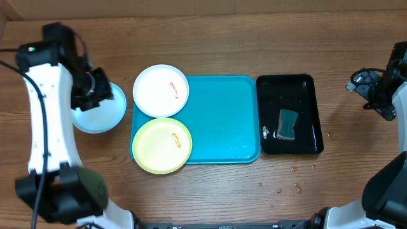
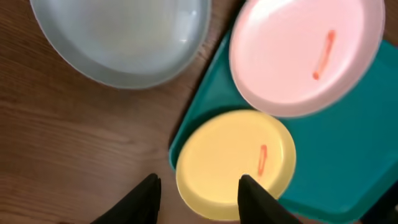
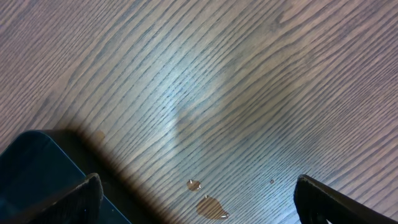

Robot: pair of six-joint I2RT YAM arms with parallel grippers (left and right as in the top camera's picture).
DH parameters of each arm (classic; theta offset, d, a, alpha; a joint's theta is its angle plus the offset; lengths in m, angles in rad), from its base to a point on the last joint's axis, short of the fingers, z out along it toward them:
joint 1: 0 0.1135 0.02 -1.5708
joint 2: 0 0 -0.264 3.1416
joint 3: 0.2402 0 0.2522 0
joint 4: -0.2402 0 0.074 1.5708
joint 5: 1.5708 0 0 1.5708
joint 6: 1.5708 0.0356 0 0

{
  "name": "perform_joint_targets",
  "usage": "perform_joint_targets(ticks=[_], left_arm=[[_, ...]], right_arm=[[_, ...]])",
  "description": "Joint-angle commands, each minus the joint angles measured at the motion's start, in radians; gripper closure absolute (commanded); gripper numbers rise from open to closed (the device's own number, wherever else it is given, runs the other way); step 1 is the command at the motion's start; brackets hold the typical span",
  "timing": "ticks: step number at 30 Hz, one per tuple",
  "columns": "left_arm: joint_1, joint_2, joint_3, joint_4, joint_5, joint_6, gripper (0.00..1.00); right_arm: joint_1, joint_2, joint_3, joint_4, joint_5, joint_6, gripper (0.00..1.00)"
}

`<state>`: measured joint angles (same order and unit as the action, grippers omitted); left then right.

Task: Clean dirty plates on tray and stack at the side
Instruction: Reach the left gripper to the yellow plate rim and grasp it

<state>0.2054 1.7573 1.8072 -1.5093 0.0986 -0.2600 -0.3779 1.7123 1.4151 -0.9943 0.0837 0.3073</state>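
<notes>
Overhead shows three round, shallow plastic plates: a pale blue plate (image 1: 105, 117) on the wood-grain table (image 1: 222, 51) left of the large turquoise plastic tray (image 1: 222, 121), and a white plate (image 1: 161, 91) and a yellow-green plate (image 1: 161, 145), each orange-smeared, overlapping its left rim. To the right, a glossy black rectangular tray (image 1: 305, 102) holds one green sponge (image 1: 288, 124). The left wrist view shows the left gripper (image 2: 199, 183) partly spread and empty, and the right wrist view shows water droplets (image 3: 211, 207), with the right gripper (image 3: 199, 186) spread wide and empty.

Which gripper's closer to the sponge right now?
Right. The right gripper hovers just to the right of the black tray that holds the sponge. The left gripper is far across the table, over the blue plate.
</notes>
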Motion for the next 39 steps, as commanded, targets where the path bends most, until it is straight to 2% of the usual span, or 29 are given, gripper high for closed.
perform_joint_targets(ticks=[1,9,13,21,31,39], left_arm=[[-0.063,-0.076,-0.011,-0.028,-0.063,-0.034,0.58],[-0.193,-0.187,-0.204,-0.015,-0.18,-0.183,0.59],[-0.213,-0.23,-0.411,0.085,-0.18,-0.194,0.59],[-0.211,-0.233,-0.675,0.275,-0.178,-0.219,0.6],[-0.209,-0.233,-0.805,0.413,-0.188,-0.22,0.67],[-0.171,-0.233,-0.891,0.487,-0.188,-0.219,0.67]], right_arm=[[0.002,-0.004,0.011,0.006,0.002,-0.001,0.0],[0.002,-0.004,0.011,0.006,0.002,-0.001,0.0],[0.002,-0.004,0.011,0.006,0.002,-0.001,0.0],[0.002,-0.004,0.011,0.006,0.002,-0.001,0.0],[0.002,-0.004,0.011,0.006,0.002,-0.001,0.0],[0.002,-0.004,0.011,0.006,0.002,-0.001,0.0]])
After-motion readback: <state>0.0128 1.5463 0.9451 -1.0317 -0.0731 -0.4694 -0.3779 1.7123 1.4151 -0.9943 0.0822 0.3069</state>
